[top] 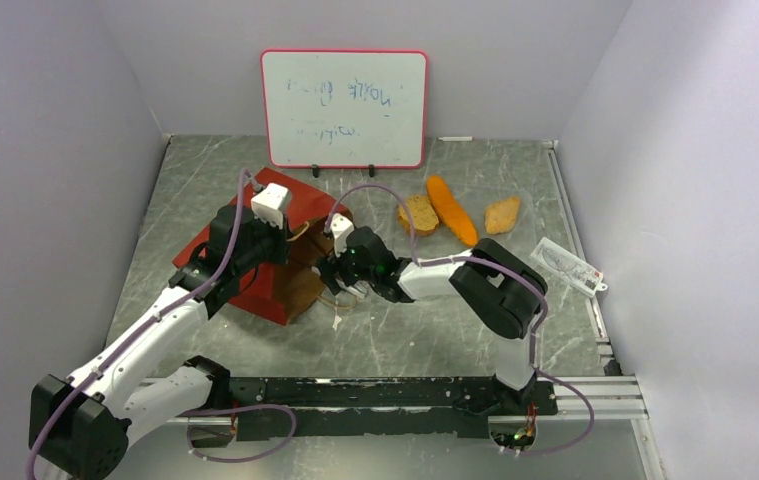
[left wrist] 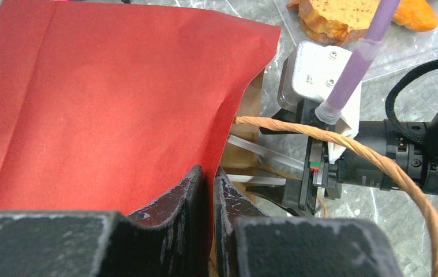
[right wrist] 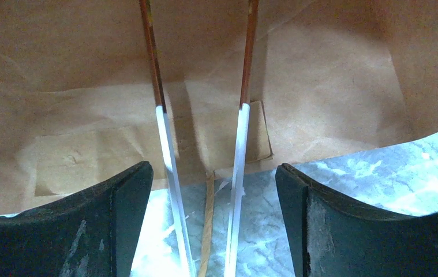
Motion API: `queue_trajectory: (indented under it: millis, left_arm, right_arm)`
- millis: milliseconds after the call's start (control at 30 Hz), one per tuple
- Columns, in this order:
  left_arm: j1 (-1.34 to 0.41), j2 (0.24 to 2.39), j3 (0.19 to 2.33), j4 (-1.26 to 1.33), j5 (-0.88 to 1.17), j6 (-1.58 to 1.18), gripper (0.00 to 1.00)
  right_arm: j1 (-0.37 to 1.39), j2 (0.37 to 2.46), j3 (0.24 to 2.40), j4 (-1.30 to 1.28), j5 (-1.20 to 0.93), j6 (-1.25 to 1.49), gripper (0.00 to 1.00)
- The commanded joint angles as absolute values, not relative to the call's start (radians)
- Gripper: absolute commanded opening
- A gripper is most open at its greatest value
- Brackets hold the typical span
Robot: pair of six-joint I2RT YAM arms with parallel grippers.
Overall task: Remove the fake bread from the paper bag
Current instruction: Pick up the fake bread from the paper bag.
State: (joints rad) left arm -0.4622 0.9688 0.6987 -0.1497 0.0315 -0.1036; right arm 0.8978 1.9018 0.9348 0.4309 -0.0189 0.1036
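The paper bag (top: 258, 295) lies on its side left of centre, red outside (left wrist: 101, 104), its mouth turned to the right. My left gripper (top: 290, 238) (left wrist: 209, 174) is shut on the bag's upper edge at the mouth, red paper pinched between the jaws. My right gripper (top: 331, 270) (right wrist: 213, 173) stands open at the mouth, looking into the brown kraft inside (right wrist: 320, 86), where no bread shows. Fake bread lies on the table at the back right: a round brown slice (top: 418, 214), a long orange loaf (top: 452, 210) and a tan roll (top: 502, 214).
A tan loop handle (left wrist: 378, 167) arcs up beside my left gripper, and another handle cord (right wrist: 207, 231) lies on the table between the right fingers. Two thin pale strips (right wrist: 167, 150) run into the bag. A whiteboard (top: 343, 108) stands at the back. A small plastic packet (top: 565, 265) lies at the right.
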Motion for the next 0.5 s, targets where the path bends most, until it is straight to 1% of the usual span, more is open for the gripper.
queue_trajectory:
  millis: [0,167,267,433,467]
  left_arm:
    - [-0.468,0.961,0.742,-0.159,0.076,-0.129,0.07]
    - [-0.468,0.962,0.739,-0.161,0.086,-0.136,0.07]
    - [-0.468,0.965,0.740,-0.163,0.093,-0.139,0.07]
    - [-0.468,0.962,0.738,-0.161,0.091,-0.143,0.07]
    - [-0.468,0.962,0.737,-0.160,0.091,-0.143,0.07]
  right_arm:
    - [0.902,1.949,0.946,0.485,-0.030,0.090,0.78]
    - [0.901,1.990,0.966,0.503,-0.050,0.094,0.77]
    - [0.898,2.013,0.983,0.517,-0.068,0.096,0.74]
    - [0.887,2.051,0.995,0.511,-0.131,0.111,0.60]
    - [0.884,2.052,0.994,0.511,-0.143,0.112,0.56]
